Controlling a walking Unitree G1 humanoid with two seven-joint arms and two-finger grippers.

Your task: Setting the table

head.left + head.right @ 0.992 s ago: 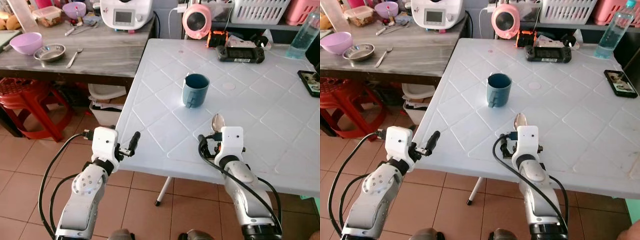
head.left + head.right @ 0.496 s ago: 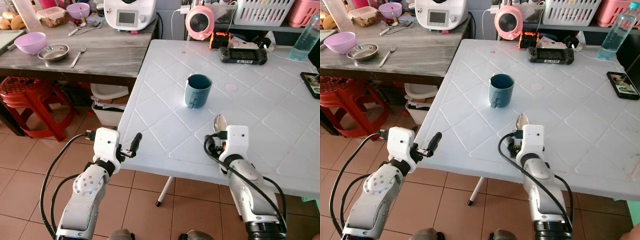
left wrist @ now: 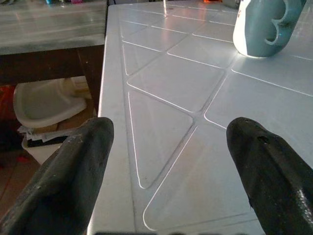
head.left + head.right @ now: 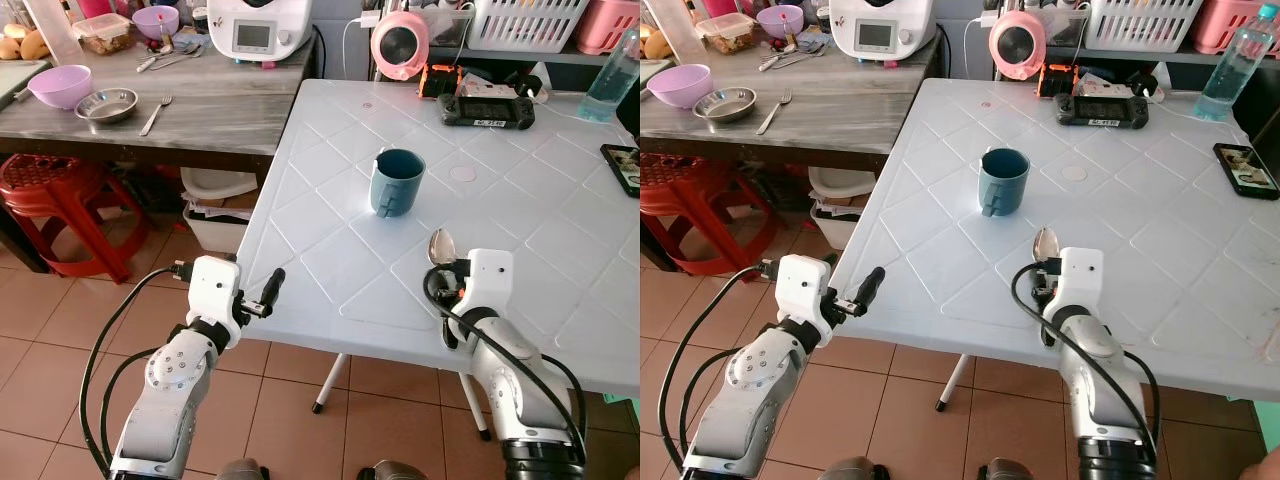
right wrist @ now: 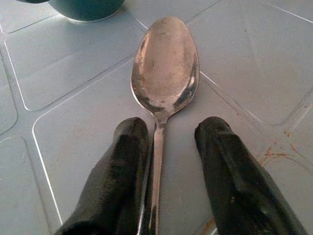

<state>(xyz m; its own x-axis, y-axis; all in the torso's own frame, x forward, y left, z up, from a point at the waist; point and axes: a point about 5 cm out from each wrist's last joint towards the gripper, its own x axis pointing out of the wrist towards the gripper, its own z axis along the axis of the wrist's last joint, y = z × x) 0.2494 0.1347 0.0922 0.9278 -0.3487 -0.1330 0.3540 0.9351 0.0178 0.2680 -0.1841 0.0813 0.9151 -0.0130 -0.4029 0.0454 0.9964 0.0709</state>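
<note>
**Spoon laid on the white counter between parted claw fingers**

The spoon (image 5: 164,88) is seen lying flat on the white counter (image 4: 330,190), lower right of centre in the left eye view, its handle between the fingers of the right claw (image 5: 168,171), which are held slightly apart, the handle running close along one finger. A blue mug (image 4: 394,181) stands above it, near the frame's centre. The left claw (image 3: 168,161) is held wide apart at the counter's near edge, lower left.

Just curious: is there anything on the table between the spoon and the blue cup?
No. Only bare white table lies between the spoon and the cup, seen in both eye views.
</note>
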